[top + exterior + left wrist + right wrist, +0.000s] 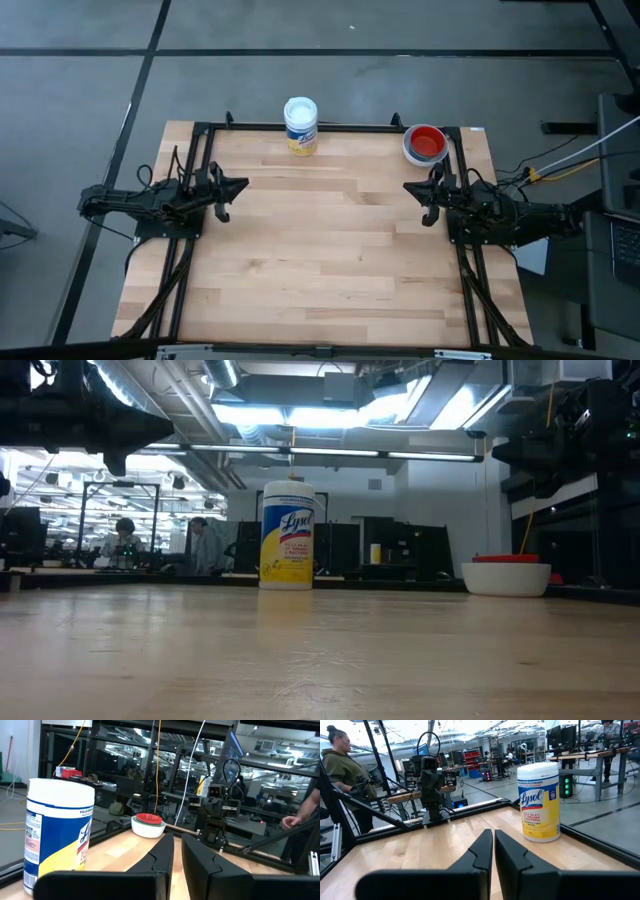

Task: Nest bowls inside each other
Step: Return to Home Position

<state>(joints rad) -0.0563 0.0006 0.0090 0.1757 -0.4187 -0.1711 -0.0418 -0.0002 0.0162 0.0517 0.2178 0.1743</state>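
The bowls stand as one stack (pixel 425 144) on the table's far right corner, resting on the base of the white outer bowl (pixel 507 580). A red bowl (pixel 149 818) sits on top, with a green rim showing just under it. My left gripper (pixel 240 186) hovers at the table's left edge, pointing level across the table, shut and empty (pixel 177 840). My right gripper (pixel 410 187) hovers at the right edge, just near of the stack, also shut and empty (pixel 493 834). Neither touches the bowls.
A tall white wipes container with a yellow label (pixel 300 125) stands at the middle of the far edge. A black metal frame (pixel 330 127) runs along the table's far edge and sides. The wooden top between the arms (pixel 320 240) is bare. A person (pixel 342 765) stands beyond the table.
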